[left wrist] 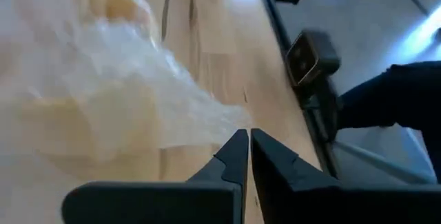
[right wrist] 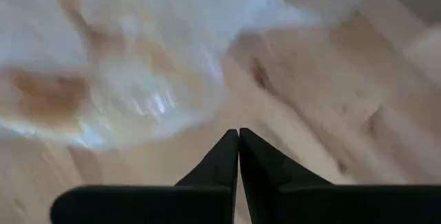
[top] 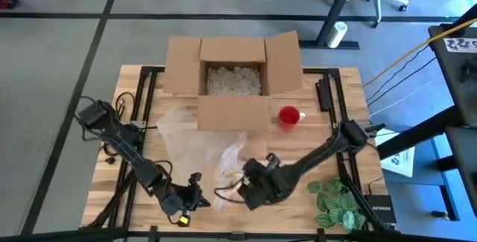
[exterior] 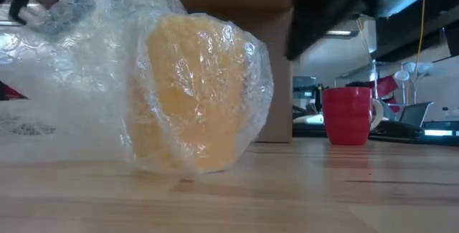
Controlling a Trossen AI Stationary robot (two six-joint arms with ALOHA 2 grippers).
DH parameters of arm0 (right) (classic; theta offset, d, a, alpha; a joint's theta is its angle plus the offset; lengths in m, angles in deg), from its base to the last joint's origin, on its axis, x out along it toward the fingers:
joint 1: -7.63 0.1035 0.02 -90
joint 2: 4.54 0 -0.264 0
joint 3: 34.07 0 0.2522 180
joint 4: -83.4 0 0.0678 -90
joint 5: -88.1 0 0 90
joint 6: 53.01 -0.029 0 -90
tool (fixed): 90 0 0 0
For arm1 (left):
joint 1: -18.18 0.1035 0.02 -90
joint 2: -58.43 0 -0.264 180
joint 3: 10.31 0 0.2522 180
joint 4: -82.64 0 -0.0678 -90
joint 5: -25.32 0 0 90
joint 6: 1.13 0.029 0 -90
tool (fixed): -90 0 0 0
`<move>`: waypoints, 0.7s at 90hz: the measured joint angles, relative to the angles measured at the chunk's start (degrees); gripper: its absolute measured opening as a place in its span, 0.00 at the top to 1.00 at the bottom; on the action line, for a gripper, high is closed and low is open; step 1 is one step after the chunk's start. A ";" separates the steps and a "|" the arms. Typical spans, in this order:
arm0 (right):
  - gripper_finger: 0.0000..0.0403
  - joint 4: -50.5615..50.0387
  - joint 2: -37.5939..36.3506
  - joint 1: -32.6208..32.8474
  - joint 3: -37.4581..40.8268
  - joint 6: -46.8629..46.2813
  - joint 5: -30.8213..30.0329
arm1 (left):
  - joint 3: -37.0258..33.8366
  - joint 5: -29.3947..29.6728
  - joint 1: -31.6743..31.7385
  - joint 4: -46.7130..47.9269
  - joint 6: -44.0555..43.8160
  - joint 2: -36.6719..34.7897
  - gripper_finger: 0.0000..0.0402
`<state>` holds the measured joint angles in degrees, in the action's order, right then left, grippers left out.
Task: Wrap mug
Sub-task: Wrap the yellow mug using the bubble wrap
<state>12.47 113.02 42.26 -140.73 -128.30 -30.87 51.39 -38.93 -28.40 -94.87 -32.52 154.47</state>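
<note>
Low view showed the yellow mug (exterior: 190,93) standing upright inside bubble wrap (exterior: 79,61). Both pincers were pressed shut, holding nothing. The mug sat between them, touching neither: left gripper (top: 195,197), right gripper (top: 242,185) a bit nearer. Beyond stood a red mug (top: 289,115).

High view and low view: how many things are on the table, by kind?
Mugs: 2, a red mug and a yellow mug inside the bubble wrap
Bubble wrap: 1
Cardboard box: 1
Leafy plant: 1
Total: 5
</note>
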 joint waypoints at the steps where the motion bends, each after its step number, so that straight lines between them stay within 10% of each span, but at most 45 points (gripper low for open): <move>1: 1.00 0.50 -0.05 0.50 0.60 -0.72 -0.02 | 0.00 -0.06 -0.06 -0.19 -0.03 0.12 1.00; 30: 1.00 20.80 -15.06 11.71 25.70 -12.18 -4.88 | 0.02 -1.18 1.73 -1.77 2.74 -1.06 1.00; 63: 1.00 67.73 -38.55 2.85 62.19 10.40 -6.01 | 0.70 -11.33 8.89 -8.59 4.28 0.10 1.00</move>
<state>80.20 74.47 45.12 -78.53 -117.90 -36.88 52.09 -50.26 -19.51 -103.46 -28.24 154.57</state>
